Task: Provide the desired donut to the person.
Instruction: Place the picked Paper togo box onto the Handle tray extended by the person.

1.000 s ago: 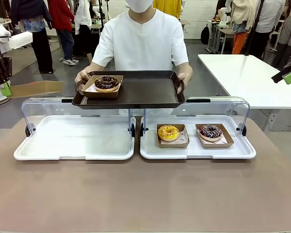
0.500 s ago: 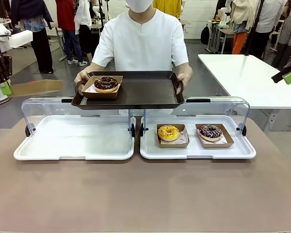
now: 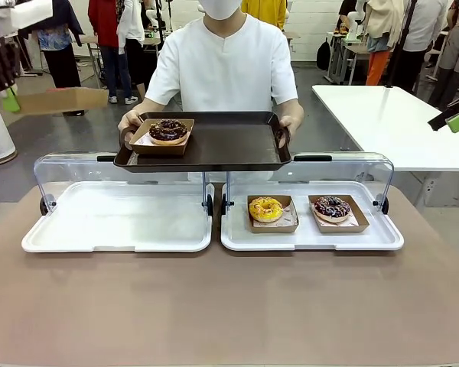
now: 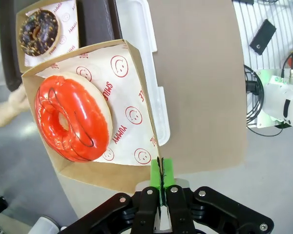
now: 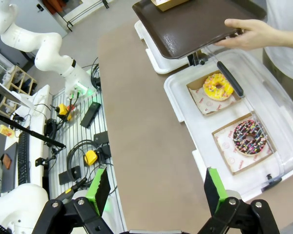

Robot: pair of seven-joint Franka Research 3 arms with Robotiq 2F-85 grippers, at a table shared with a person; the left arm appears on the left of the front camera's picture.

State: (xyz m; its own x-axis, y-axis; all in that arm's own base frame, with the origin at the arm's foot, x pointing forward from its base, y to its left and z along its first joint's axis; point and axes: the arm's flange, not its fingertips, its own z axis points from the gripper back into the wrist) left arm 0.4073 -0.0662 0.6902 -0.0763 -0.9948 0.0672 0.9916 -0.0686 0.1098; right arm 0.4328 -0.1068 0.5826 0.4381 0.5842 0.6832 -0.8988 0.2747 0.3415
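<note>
- A glossy red-glazed donut (image 4: 73, 117), ring-shaped with smooth, shiny icing, is being carried in a shallow brown cardboard tray (image 4: 100, 171). The tray is lined with white paper (image 4: 129, 114) that's printed with little red smileys.
- That tray's thin wall is being pinched at one corner by the left gripper (image 4: 161, 174), with the green pads pressed together on the card. The whole lot is being held up in the air off the tabletop's far left corner, to one side of the person (image 3: 222, 69).
- The right gripper (image 5: 156, 191) is being held with its fingers spread wide and nothing between them, out past the tabletop's right edge.
- A dark, smooth rectangular serving tray (image 3: 222, 145) is being gripped at both short ends by the person's hands (image 3: 131, 122), over the tabletop's far edge.
- A chocolate donut (image 3: 168, 130) in its own cardboard boat is being carried at that tray's left end.
- Right below it, two white plastic containers with clear, curved lids (image 3: 61, 172) flipped back are being left side by side along the far edge.
- In the right container (image 3: 314, 243), a yellow-iced donut (image 3: 265, 208) and a dark sprinkled donut (image 3: 332, 206) are being displayed in separate card boats, close but apart.
</note>
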